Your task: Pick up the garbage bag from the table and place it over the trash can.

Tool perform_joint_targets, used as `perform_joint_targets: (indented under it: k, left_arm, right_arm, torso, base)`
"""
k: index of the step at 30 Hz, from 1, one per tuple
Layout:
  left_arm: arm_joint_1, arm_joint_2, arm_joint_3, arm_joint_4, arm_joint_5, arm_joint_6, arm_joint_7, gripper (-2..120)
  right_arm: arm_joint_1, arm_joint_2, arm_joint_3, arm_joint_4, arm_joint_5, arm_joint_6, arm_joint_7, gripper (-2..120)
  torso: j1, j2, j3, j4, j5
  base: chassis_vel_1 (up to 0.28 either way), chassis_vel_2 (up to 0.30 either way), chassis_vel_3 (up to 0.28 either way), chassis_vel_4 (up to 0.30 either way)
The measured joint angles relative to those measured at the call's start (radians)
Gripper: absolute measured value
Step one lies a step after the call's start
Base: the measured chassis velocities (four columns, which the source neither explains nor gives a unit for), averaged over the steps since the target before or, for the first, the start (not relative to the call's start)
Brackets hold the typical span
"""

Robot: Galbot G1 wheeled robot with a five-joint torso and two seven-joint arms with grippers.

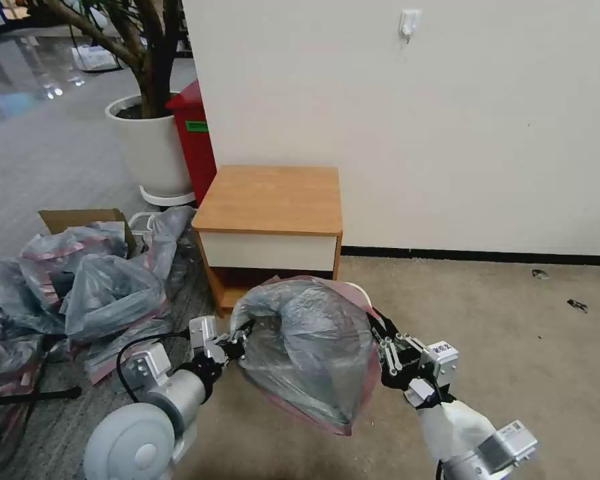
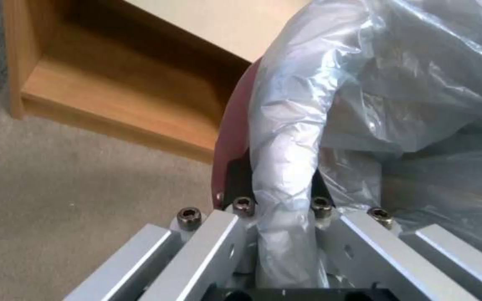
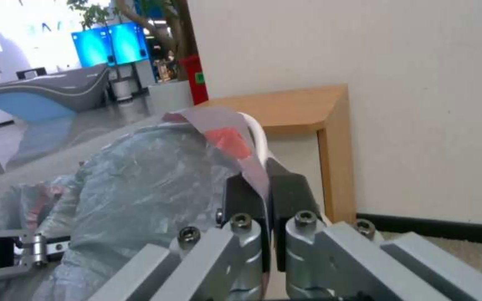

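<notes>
The garbage bag (image 1: 313, 347), thin grey plastic with a pink-red band, hangs spread between my two grippers just in front of the table (image 1: 267, 197). My left gripper (image 1: 241, 343) is shut on a bunched roll of the bag (image 2: 285, 138); in the left wrist view the gripper (image 2: 277, 188) has the roll running between its fingers. My right gripper (image 1: 380, 340) is shut on the pink rim band, which the black pads (image 3: 285, 188) of the gripper (image 3: 267, 190) pinch. A curved cream rim of the trash can (image 3: 259, 136) peeks out behind the bag (image 3: 152, 179); the bag hides the can's body.
A heap of grey-and-pink bags (image 1: 80, 280) and a cardboard box (image 1: 80, 219) lie on the floor to the left. Behind stand a white plant pot (image 1: 150, 147) and a red bin (image 1: 197, 140). The wall runs close behind the table. Open carpet (image 1: 513, 347) lies to the right.
</notes>
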Motion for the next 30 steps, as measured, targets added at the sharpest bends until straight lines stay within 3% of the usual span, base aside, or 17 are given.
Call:
perform_joint_targets:
  k: [14,17,20,22,25,27,30]
  left_arm:
    - [0.008,-0.001,0.005,0.001,0.004,0.001,-0.001,3]
    - [0.007,0.0,0.005,0.001,0.005,0.001,-0.001,3]
    - [0.005,0.0,0.004,0.001,0.006,0.001,-0.001,3]
    - [0.005,0.0,0.004,0.001,0.006,0.001,-0.001,3]
    - [0.004,0.0,0.004,0.002,0.006,0.001,-0.001,3]
    - [0.002,-0.001,0.005,0.004,0.005,0.001,-0.001,3]
    - [-0.001,-0.001,0.005,0.009,0.005,0.001,-0.002,3]
  right_arm:
    - [0.018,0.01,0.005,-0.014,-0.019,0.014,0.0,1]
    - [0.015,0.01,0.005,-0.014,-0.02,0.014,0.001,7]
    - [0.011,0.01,0.003,-0.015,-0.023,0.014,0.004,22]
    - [0.01,0.01,0.003,-0.016,-0.023,0.014,0.004,24]
    - [0.008,0.011,0.001,-0.015,-0.024,0.014,0.005,42]
    - [0.008,0.011,0.0,-0.014,-0.024,0.014,0.005,44]
    - [0.005,0.013,-0.001,-0.01,-0.029,0.016,0.005,38]
  torso:
    - [0.0,0.0,0.0,0.0,0.0]
    - [0.0,0.0,0.0,0.0,0.0]
    - [0.0,0.0,0.0,0.0,0.0001]
    - [0.0,0.0,0.0,0.0001,0.0]
    - [0.0,0.0,0.0,0.0,0.0]
    - [0.0,0.0,0.0,0.0,0.0]
    - [0.0,0.0,0.0,0.0,0.0]
  base:
    - [0.0,0.0,0.0,0.0]
    - [0.0,0.0,0.0,0.0]
    - [0.0,0.0,0.0,0.0]
    - [0.0,0.0,0.0,0.0]
    - [0.0,0.0,0.0,0.0]
    - [0.0,0.0,0.0,0.0]
    - [0.0,0.0,0.0,0.0]
